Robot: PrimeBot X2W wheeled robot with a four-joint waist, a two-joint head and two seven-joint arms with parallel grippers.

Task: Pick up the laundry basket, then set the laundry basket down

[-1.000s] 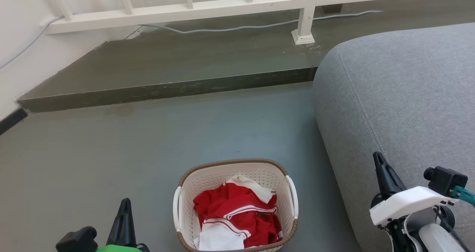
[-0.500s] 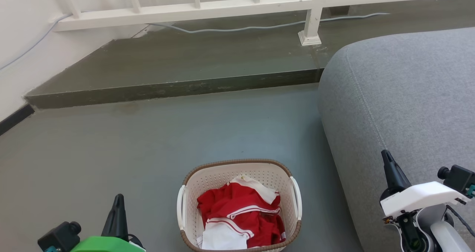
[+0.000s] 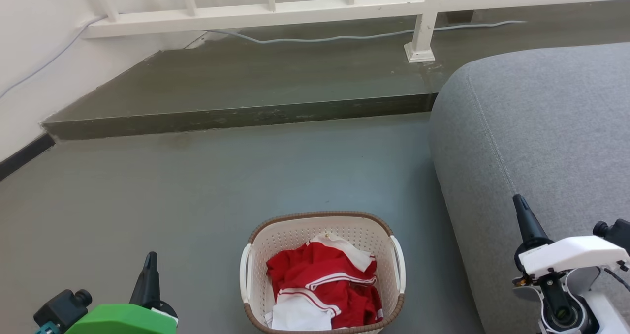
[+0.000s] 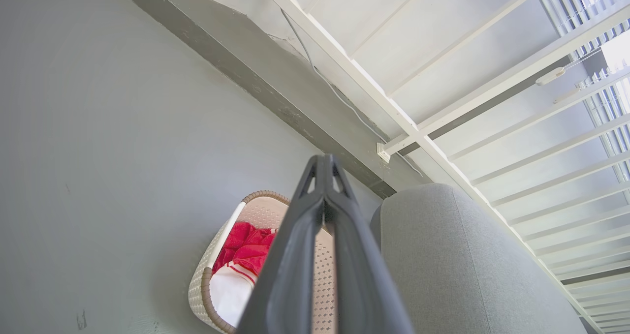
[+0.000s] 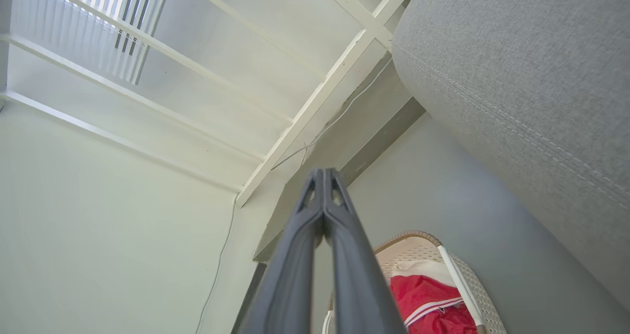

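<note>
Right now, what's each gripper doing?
Left gripper: shut, holding nothing.
Right gripper: shut, holding nothing.

Both low in frame — fingers (image 4: 305,226) pressed together.
Tips up: left gripper (image 3: 150,262) lower left, right gripper (image 3: 520,207) lower right.

Right end effector (image 5: 323,172), fingers pressed together, with the laundry basket (image 5: 412,249) of red clothes (image 5: 418,292) near a grey sofa (image 5: 521,68).

Left gripper (image 3: 150,261) has a green wrist cover (image 3: 123,320), right gripper (image 3: 520,210) a white wrist cover (image 3: 571,256); both have tapered black fingers (image 4: 295,255).
</note>
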